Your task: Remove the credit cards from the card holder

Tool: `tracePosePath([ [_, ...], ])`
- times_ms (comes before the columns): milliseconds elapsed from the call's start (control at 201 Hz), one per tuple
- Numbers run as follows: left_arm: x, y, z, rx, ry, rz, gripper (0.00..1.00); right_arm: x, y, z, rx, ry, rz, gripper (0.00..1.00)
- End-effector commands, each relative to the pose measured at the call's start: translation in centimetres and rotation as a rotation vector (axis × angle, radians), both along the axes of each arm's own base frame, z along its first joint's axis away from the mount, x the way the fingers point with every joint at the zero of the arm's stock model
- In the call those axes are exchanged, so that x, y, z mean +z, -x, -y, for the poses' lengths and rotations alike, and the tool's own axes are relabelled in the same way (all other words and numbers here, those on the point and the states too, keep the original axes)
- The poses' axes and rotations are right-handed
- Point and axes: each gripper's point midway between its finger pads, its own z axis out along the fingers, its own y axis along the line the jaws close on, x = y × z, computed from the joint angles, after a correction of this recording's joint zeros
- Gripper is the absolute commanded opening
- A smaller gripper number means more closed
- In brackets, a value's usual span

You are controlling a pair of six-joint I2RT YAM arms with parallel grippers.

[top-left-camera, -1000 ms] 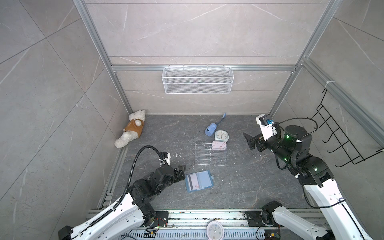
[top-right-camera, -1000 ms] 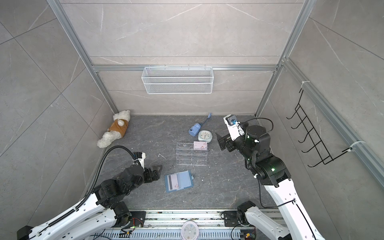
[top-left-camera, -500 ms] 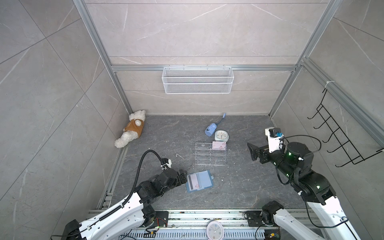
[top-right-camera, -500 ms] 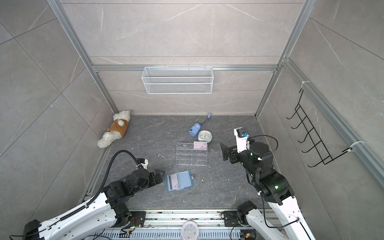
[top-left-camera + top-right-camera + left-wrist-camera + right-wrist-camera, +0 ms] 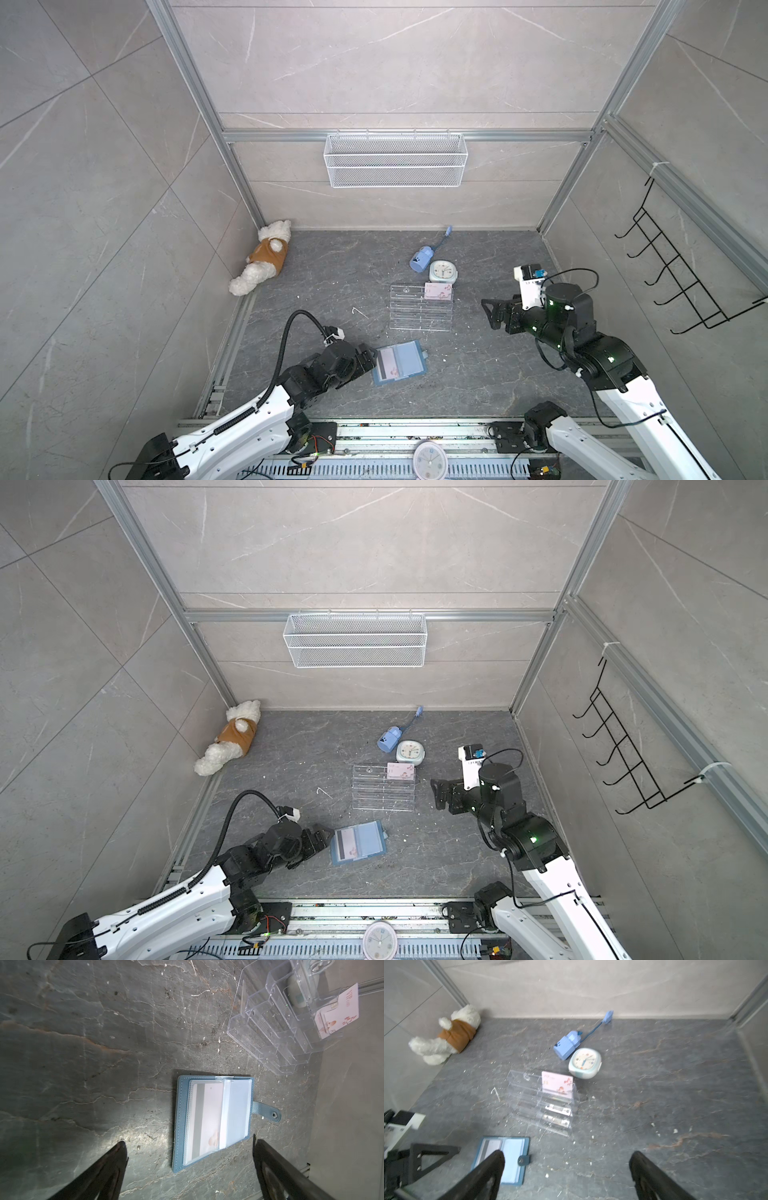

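The dusty-blue card holder [image 5: 405, 360] [image 5: 365, 840] lies open and flat on the dark floor, snap tab to the right. A pale credit card [image 5: 206, 1118] with a dark stripe sits in its left clear sleeve. Another pink-white credit card [image 5: 438, 292] [image 5: 557, 1084] stands in the clear acrylic rack. My left gripper [image 5: 371, 360] [image 5: 189, 1144] is open, low at the holder's left edge, holding nothing. Off to the right of the rack hovers my right gripper [image 5: 489, 313] [image 5: 567, 1153], open and empty.
The clear tiered rack [image 5: 419, 313] stands mid-floor, with a small clock [image 5: 442, 271] and a blue object with a cord [image 5: 422, 257] behind it. A plush toy [image 5: 264, 264] lies in the back left corner. A wire basket [image 5: 395, 160] hangs on the back wall.
The left arm has dropped lower, bringing its gripper closer to the holder's left edge. The right arm has sunk and its gripper has come down and slightly forward. Both jaws remain wide.
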Motion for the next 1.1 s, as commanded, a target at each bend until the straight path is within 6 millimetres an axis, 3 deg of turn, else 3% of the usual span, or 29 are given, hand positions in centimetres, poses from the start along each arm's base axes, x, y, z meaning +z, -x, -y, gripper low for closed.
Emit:
tracePosePath([
  [0,1.4,-0.3,1.2,0.002,0.094,-0.017,0.95,-0.5,1.9,-2.5,0.114,-0.126,-0.094,0.95],
  [343,2.2,-1.0,1.9,-0.044,0.142,-0.087,0.94,-5.1,3.0,-5.6,0.218,-0.28,-0.275,0.93],
  [677,0.3,-1.0,2.6,-0.019,0.202,-0.168,0.9,-9.2,2.7,-8.6,0.266,-0.417,-0.427,0.81],
  [1095,-2.0,-0.7,2.6,0.012,0.247,-0.197,0.86,-13.3,3.4,-14.0,0.364,-0.383,-0.539,0.68],
])
